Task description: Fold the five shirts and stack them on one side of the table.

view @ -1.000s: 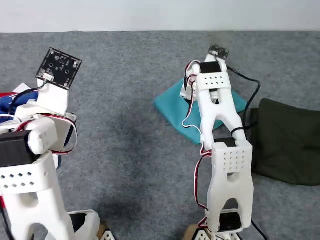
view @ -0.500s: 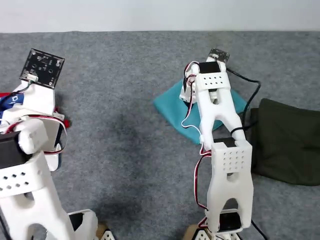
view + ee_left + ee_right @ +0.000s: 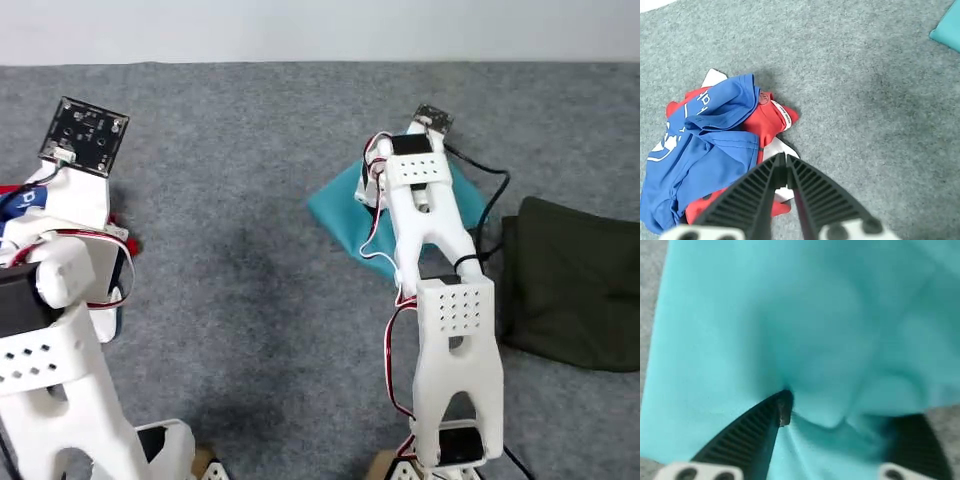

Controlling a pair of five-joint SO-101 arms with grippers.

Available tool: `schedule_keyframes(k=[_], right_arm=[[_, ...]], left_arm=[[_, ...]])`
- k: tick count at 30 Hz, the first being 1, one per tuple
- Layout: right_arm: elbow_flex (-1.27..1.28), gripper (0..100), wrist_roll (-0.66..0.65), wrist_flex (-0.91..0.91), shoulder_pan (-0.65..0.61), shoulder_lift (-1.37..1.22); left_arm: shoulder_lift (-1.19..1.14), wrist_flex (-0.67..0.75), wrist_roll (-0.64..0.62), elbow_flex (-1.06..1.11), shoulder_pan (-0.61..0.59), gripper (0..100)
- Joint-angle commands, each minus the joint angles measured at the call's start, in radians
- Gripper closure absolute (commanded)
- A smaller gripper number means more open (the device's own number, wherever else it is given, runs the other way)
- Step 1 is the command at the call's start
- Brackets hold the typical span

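The teal shirt (image 3: 342, 214) lies flat, and the right gripper (image 3: 842, 420) is pressed down into its middle. Its fingers are spread, a pucker of cloth rising between them, nothing yet pinched as far as I can see. I take this as the start of moving the folded teal shirt onto the dark green one. Next, the fingers need to close on that pucker and lift the shirt over.

Just beside the teal shirt, a dark green shirt (image 3: 575, 285) looks already folded. Well apart on its other side, a blue shirt (image 3: 705, 150) and a red shirt (image 3: 767, 117) lie crumpled together. The left gripper (image 3: 785, 162) hangs over them, pinched shut and empty.

From above, the right arm (image 3: 430, 230) covers its own gripper. I cannot tell whether the white cloth (image 3: 715, 76) under the heap is another shirt.
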State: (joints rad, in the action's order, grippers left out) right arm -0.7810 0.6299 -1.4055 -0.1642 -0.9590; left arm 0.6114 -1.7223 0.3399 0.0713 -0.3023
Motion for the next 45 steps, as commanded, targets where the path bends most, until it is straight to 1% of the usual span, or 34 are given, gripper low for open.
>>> schedule_keyframes(k=[1,4,5,6,8,11,14,21,24,29,33,40,45], right_arm=[[0.002,99.0,0.009,-0.008,0.045,0.008],[0.002,96.5,0.005,-0.044,0.065,0.064],[0.002,97.6,-0.017,-0.054,0.07,0.087],[0.002,99.3,-0.057,-0.062,0.07,0.111],[0.002,98.7,-0.13,-0.096,0.07,0.157],[0.002,99.0,-0.183,-0.154,0.064,0.234],[0.002,99.0,-0.269,-0.22,0.062,0.3],[0.002,99.0,-0.459,-0.383,0.11,0.423],[0.008,99.0,-0.546,-0.389,0.171,0.469],[0.008,99.0,-0.732,-0.389,0.309,0.515],[0.008,99.0,-0.847,-0.389,0.41,0.539],[0.008,99.0,-0.994,-0.389,0.532,0.591],[0.008,99.0,-1.06,-0.389,0.596,0.621]], left_arm=[[0.015,0.028,0.009,-0.007,-0.005,100],[0.015,0.028,0.009,-0.007,-0.005,100],[0.015,0.028,0.009,-0.007,-0.005,100],[0.015,0.028,0.009,-0.007,-0.003,100],[0.015,0.028,0.009,-0.007,-0.002,100],[0.015,0.028,0.009,-0.007,0.0,100],[0.015,0.026,0.009,-0.007,0.0,100],[0.017,0.021,0.008,-0.007,0.0,100],[0.017,0.021,0.008,-0.007,0.0,100],[0.017,0.021,0.008,-0.007,0.0,100],[0.017,0.021,0.008,-0.007,0.0,100],[0.017,0.023,0.008,-0.007,0.0,100],[0.014,0.026,0.008,-0.007,0.002,100]])
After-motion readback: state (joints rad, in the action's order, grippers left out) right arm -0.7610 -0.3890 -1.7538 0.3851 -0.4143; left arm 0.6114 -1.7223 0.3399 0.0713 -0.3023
